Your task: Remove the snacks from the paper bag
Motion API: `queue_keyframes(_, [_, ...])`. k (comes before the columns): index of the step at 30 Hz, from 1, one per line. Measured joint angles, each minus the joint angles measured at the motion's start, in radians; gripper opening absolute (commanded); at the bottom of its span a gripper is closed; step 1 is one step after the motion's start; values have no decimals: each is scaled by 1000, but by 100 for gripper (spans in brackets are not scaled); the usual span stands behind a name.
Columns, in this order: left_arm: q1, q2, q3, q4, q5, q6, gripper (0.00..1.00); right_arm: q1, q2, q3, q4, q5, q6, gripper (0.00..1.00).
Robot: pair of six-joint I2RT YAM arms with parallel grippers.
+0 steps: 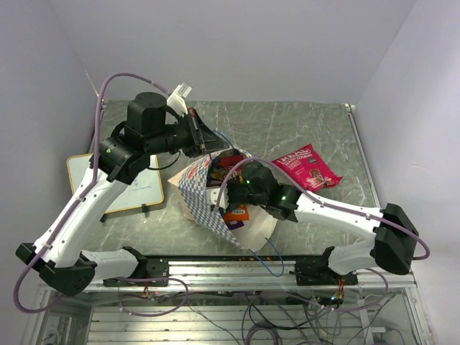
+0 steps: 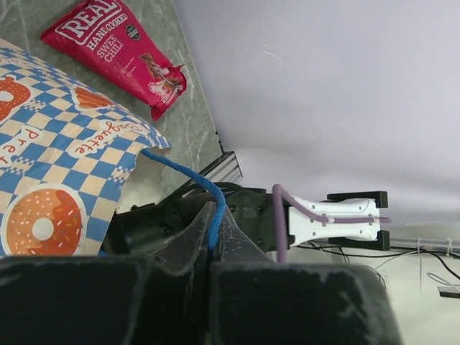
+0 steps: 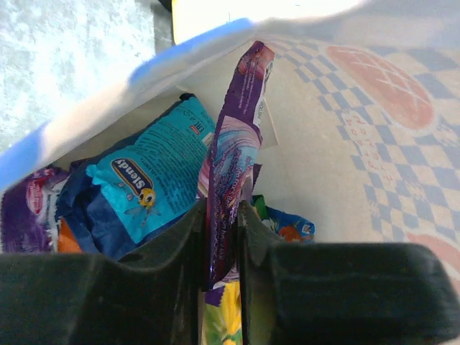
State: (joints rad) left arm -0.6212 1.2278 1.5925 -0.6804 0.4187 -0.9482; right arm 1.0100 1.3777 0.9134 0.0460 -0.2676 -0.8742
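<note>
Progress: early. One glossy red snack packet (image 1: 305,167) lies out on the grey marbled table (image 1: 309,122), right of centre, near the cream paper bag with blue-checked sides (image 1: 198,190) sitting mid-table.

Left jaws are pinched shut on the bag's thin blue cord handle (image 2: 188,176), holding the mouth up. Right jaws, deep in the bag, are closing on a purple plastic packet (image 3: 233,136) standing on edge.

Left inside: a blue packet (image 3: 140,180), plus orange, purple and green-yellow ones.

A white framed writing board (image 1: 144,192) lies at the left edge, apart.

In the way: the bag's wall and the crowding packets.
</note>
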Motion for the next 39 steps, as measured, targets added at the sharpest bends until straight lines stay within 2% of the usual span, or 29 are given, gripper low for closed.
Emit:
queue_keyframes(2, [0,-13,-18,4,0,-5,7,0,-34,-6,-23,-2,28,0])
queue_keyframes(10, [0,-29,-37,18,-11,-21,7,-1,-200,-17,-138,11,200,0])
queue_keyframes(17, [0,-25,-36,24,-42,-25,7,-1,-309,9,-263,116,435,0])
queue_keyframes(25, [0,-18,-34,18,-118,-24,7,-1,-407,214,-494,228,650,0])
queue_keyframes(31, [0,-20,-34,16,-174,-25,7,-1,-463,412,-546,317,736,0])
queue_keyframes(34, [0,-24,-34,14,-193,-25,7,0,-470,472,-544,408,770,0])
queue_keyframes(39, [0,-24,-34,9,-199,-25,7,0,-425,517,-521,737,861,0])
